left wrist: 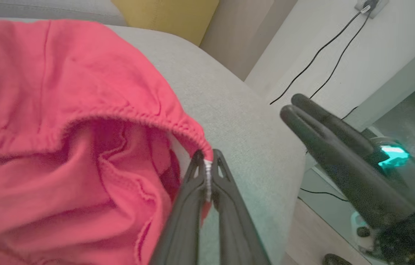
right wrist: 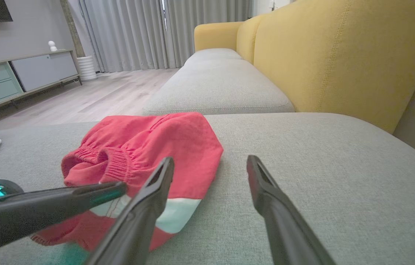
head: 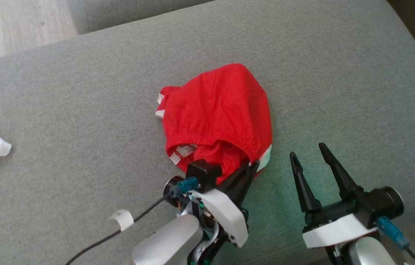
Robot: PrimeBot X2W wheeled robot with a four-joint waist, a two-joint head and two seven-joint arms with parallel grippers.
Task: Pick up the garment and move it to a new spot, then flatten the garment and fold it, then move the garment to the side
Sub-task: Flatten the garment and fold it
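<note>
Left tool (left wrist: 207,163) clamped on shorts (head: 218,106)
The shorts lie bunched on the sofa (head: 82,92), near edge pinched between its tips; right tool (head: 307,151), fingers spread, sits just right of them.

Soft, even daylight.
Teal glow tints the sofa cushion (head: 277,191); the red shorts (left wrist: 63,92) blur close to the left wrist camera.
</note>
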